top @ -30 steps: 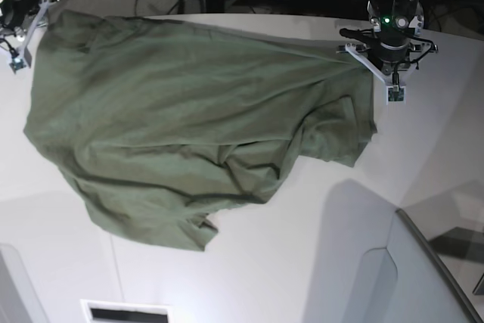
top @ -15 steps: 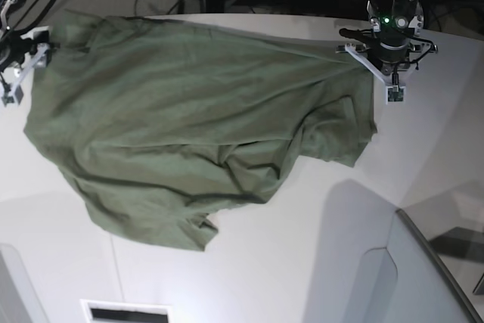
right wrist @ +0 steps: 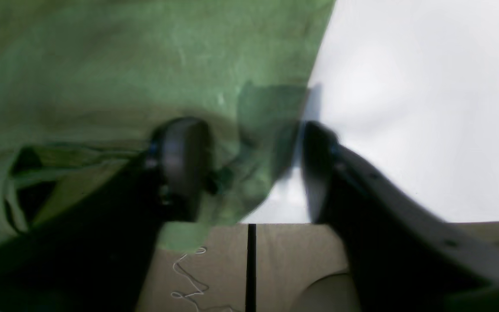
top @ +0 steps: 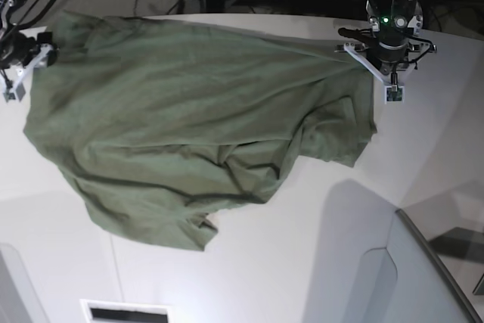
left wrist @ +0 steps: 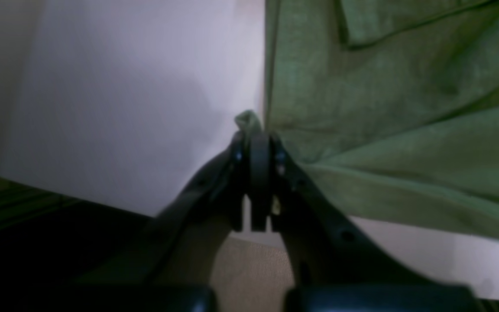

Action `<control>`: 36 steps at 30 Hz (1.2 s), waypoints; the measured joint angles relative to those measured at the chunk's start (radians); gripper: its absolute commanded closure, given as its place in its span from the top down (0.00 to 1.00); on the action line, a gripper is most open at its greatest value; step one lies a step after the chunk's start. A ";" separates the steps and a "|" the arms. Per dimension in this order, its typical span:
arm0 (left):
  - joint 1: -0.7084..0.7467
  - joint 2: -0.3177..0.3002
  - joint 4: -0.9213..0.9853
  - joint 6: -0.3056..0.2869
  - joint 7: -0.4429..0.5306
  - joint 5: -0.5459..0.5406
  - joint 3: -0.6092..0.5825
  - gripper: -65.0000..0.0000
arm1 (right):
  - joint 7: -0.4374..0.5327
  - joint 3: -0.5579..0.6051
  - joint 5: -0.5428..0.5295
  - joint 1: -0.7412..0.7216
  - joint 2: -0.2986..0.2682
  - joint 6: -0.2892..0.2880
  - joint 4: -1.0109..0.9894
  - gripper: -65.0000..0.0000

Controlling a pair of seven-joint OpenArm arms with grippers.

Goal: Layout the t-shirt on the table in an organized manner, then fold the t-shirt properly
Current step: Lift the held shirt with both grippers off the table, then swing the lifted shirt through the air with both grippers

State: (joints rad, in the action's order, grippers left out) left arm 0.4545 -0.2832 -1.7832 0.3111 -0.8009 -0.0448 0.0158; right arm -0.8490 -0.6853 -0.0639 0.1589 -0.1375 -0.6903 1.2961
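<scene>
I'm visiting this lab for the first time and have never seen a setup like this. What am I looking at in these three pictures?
A two-armed robot is working on an olive t-shirt lying rumpled on a white table. One picture looks at the whole scene from the base; the other two come from cameras on each wrist. The left gripper, at the right of the base view, is shut on a pinch of the shirt's edge. The right gripper, at the left, has its jaws apart around another bit of fabric at the table's edge, not clamped.
</scene>
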 measured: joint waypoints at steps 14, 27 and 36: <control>-0.022 -0.017 -0.095 -0.003 -0.020 -0.007 0.004 0.00 | -0.157 0.018 -0.006 0.033 0.003 -0.012 0.375 0.00; -0.359 -0.074 -0.164 -0.057 -0.230 -0.029 -0.006 0.00 | -0.201 0.101 -0.010 -0.114 -0.111 -0.017 0.533 0.00; -0.581 -0.108 -0.121 -0.132 -0.222 -0.036 -0.011 0.00 | -0.190 0.109 -0.023 -0.283 -0.145 -0.021 0.533 0.00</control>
State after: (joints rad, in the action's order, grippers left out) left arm -0.1261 -0.3908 -1.9041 0.1787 -1.0225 -0.0811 0.0051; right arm -1.0389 -0.5766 -0.0868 -0.1246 -0.2821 -0.7113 1.8290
